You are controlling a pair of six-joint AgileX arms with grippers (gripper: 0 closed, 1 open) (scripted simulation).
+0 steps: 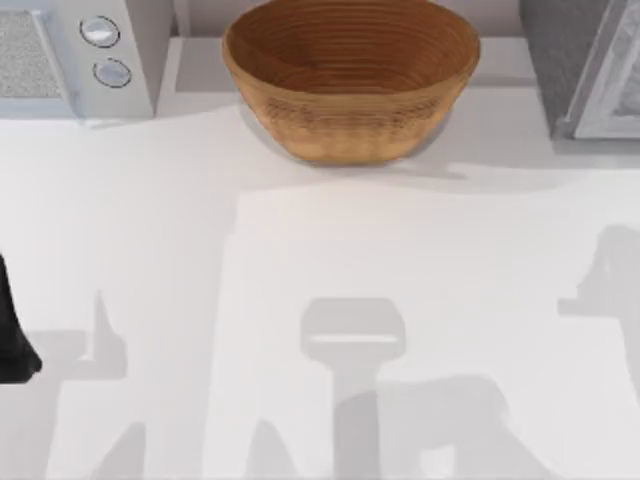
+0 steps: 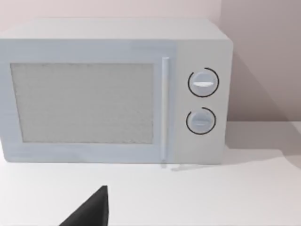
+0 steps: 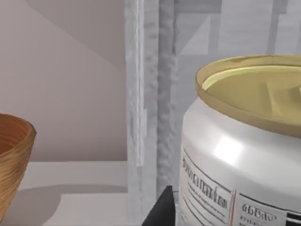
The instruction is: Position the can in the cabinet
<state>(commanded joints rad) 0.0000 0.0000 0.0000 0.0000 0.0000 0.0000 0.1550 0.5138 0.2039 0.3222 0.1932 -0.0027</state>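
Observation:
The can [image 3: 235, 155], white with red label marks and a dull gold top, looms close and slightly tilted in the right wrist view. My right gripper [image 3: 221, 221] is shut on it, with one dark finger [image 3: 162, 209] against its side. Right behind the can stands the cabinet's [image 3: 150, 94] light grey door frame. From above, the dark grey cabinet [image 1: 560, 60] sits at the table's far right corner. My left gripper [image 2: 89, 212] is parked at the table's left edge [image 1: 12, 340], facing the microwave.
A large woven basket [image 1: 350, 80] stands at the back middle, and its rim [image 3: 11, 155] appears in the right wrist view beside the cabinet. A pale microwave [image 1: 70, 55] with two round knobs [image 2: 203, 101] occupies the back left. The white tabletop [image 1: 320, 300] stretches in front.

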